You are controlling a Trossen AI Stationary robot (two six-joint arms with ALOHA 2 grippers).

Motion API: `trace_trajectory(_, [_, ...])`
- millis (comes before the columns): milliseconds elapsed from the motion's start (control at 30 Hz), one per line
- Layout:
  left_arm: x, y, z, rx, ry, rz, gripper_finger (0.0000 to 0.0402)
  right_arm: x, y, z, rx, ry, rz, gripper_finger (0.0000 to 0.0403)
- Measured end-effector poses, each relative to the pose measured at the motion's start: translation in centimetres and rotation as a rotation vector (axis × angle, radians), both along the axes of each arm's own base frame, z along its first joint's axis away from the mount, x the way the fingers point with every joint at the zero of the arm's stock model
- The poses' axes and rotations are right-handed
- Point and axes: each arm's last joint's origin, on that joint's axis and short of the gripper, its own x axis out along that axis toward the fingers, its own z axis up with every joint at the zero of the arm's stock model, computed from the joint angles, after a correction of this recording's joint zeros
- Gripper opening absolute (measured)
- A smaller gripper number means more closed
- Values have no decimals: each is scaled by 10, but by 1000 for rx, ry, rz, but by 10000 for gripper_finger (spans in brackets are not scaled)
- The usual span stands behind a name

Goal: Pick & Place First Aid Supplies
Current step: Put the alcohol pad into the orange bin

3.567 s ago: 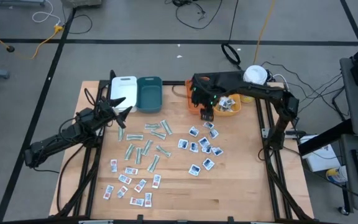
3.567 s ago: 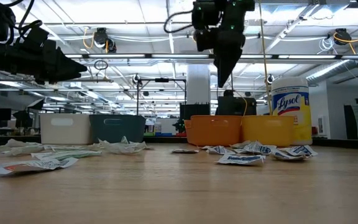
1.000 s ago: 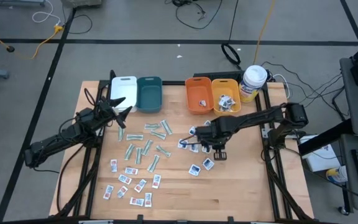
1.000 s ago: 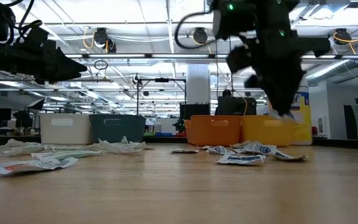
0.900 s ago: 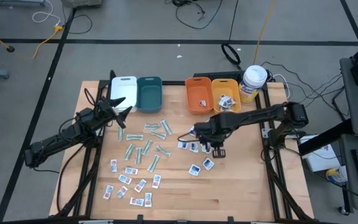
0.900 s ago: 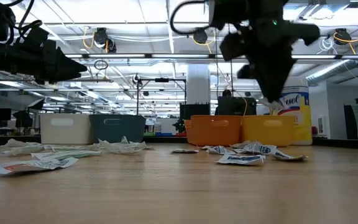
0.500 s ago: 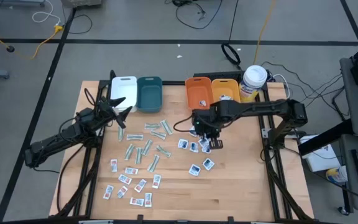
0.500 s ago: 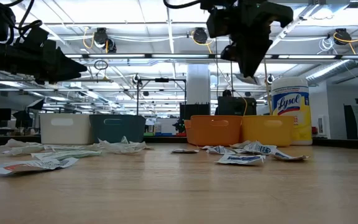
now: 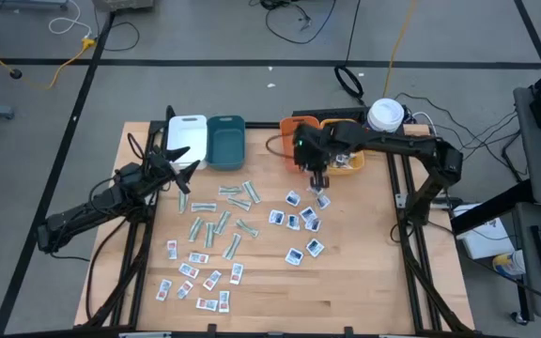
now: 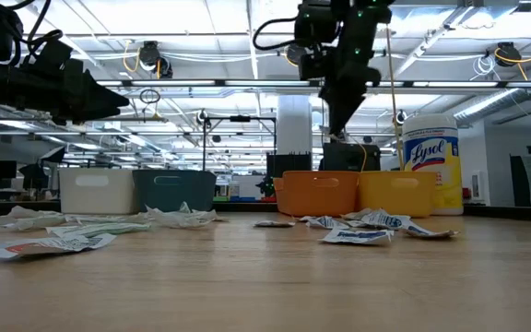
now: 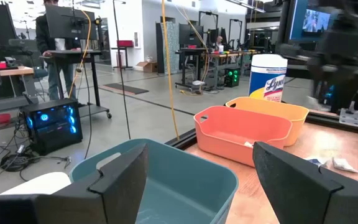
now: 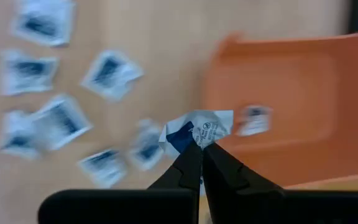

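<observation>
Near the back edge of the table [image 9: 364, 282], the right gripper [image 12: 199, 149] hangs above the wood just in front of the orange bin [image 12: 291, 87], fingers pinched together on one white packet with blue print [image 12: 197, 129]. More blue-print packets [image 9: 301, 222] lie scattered below it, with green strips [image 9: 222, 222] and red-print packets [image 9: 195, 278] farther toward the left arm. The left gripper [image 9: 178, 158] waits by the teal bin [image 9: 225, 141], fingers [image 11: 122, 180] apart and empty. The grip looks thin, catching only the packet's crumpled edge, so a quick swing could shake it loose short of the bin. Letting go too early would likely drop it on the rim or bare wood.
</observation>
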Motion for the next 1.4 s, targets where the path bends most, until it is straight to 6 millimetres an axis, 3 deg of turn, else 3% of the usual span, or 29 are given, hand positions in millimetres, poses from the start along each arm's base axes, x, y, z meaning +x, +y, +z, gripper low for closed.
trace_trajectory(400, [0,0,0,0,0,0,296,-8,-61,5,-124,-134,-47,1])
trace_trajectory(867, [0,0,0,0,0,0,296,16,-87,-65,-49,0,-67,5])
trace_trajectory(1100, [0,0,0,0,0,0,296,18,-89,-77,-32,32,-70,10])
trace_trajectory(1233, [0,0,0,0,0,0,296,18,-88,-77,-18,27,-113,45])
trace_trajectory(1400, [0,0,0,0,0,0,296,18,-89,-77,-17,23,-139,128])
